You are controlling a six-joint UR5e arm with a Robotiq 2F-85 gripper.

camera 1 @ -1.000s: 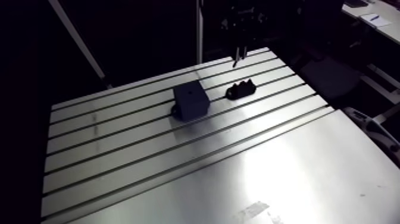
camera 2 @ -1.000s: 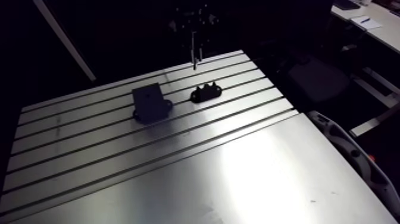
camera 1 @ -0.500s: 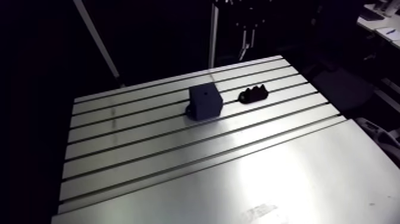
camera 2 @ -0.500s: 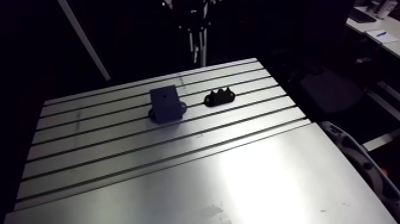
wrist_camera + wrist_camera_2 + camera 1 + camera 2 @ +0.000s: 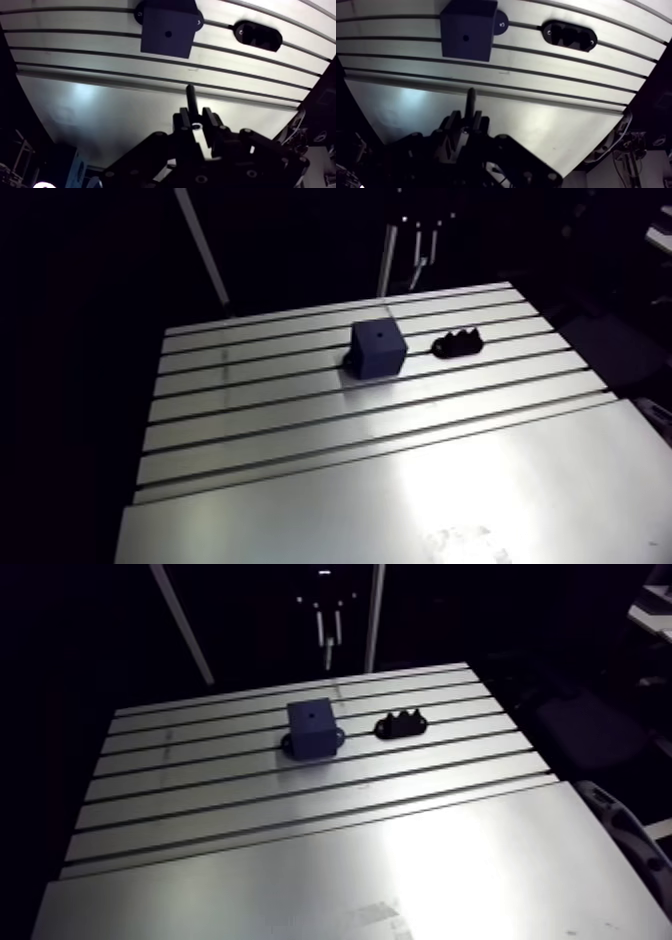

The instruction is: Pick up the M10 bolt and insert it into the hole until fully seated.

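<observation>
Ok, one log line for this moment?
gripper: shut on bolt | bolt: not yet in hole | block: ahead of gripper, hole open | holder: beside block

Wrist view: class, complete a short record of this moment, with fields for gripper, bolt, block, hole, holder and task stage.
gripper: shut on the M10 bolt, above the table, short of the block
M10 bolt: gripped, shank pointing out ahead
block: dark, standing on the slotted table
hole: in the block's top face, nothing in it
holder: black, beside the block, apart from it
task stage: bolt picked up, not yet inserted
</observation>
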